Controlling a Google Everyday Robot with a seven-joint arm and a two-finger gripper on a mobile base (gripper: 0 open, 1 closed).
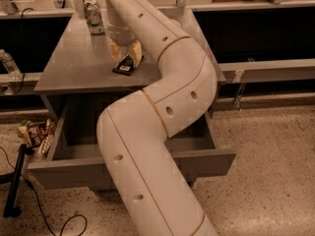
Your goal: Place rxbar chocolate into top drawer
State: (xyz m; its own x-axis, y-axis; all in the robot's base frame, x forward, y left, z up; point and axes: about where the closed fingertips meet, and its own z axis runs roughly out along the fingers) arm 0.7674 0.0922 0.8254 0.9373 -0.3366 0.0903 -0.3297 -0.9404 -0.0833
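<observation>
The rxbar chocolate [123,67], a small flat black bar with a white label patch, lies on the grey cabinet top [74,68]. My gripper [126,57] is lowered onto the bar from above, and its yellowish tips sit right at the bar's far end. The top drawer [209,159] below the cabinet top is pulled open toward the camera. My white arm [147,146] crosses over the drawer's middle and hides much of its inside. The drawer's handle is hidden.
A drink can [93,17] stands at the back of the cabinet top. A water bottle [9,65] sits on the left ledge. Colourful snack packets [34,132] lie on the floor left of the drawer, next to a black stand and cable [15,181].
</observation>
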